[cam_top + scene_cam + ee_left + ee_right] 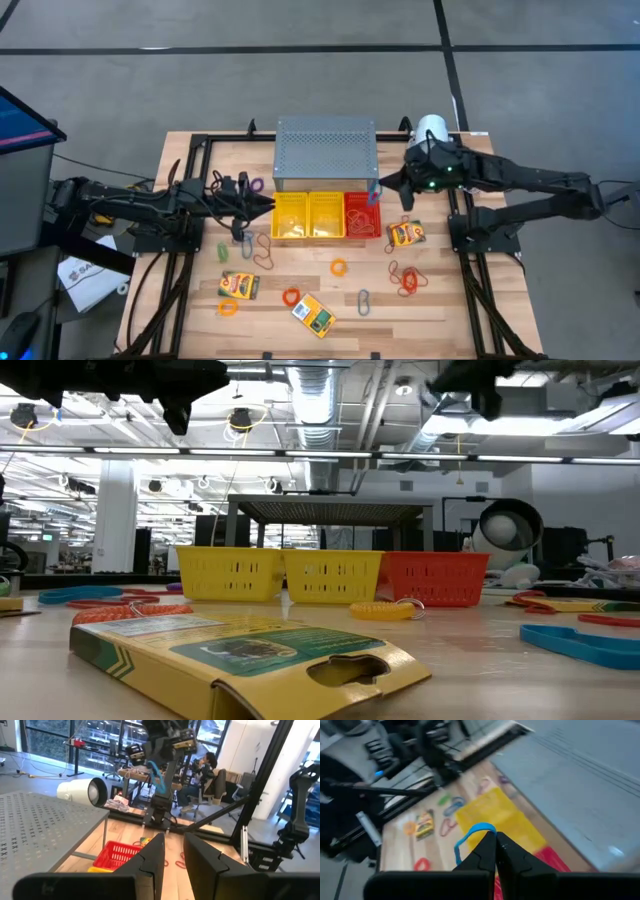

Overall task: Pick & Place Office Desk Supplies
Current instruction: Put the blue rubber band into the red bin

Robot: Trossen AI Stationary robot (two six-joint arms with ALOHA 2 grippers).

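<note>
left arm: stretched in from the left edge, lying low and level, left gripper (262, 203) at the left side of the yellow baskets, pointing right; jaws a narrow gap apart, nothing seen between them
right arm: reaches in from the right, elbow bent, right gripper (378, 188) raised over the far edge of the red basket, beside the grey stand
right jaws: pressed together, pinching a blue rubber band; the band hangs from the tips, long axis roughly up-down in the left wrist view
grey perforated stand (325, 150): far centre, on legs, open beneath
yellow baskets (308, 215): two side by side, centre; contents hard to tell
red basket (361, 215): just right of the yellow ones; holds some small items, can't tell which
card boxes: one near left (239, 286), long axis left-right; one near centre (313, 314), angled; one right (405, 234) beside the red basket
band loops: orange (339, 267), red (405, 279), scattered flat on the table (440, 300)
</note>
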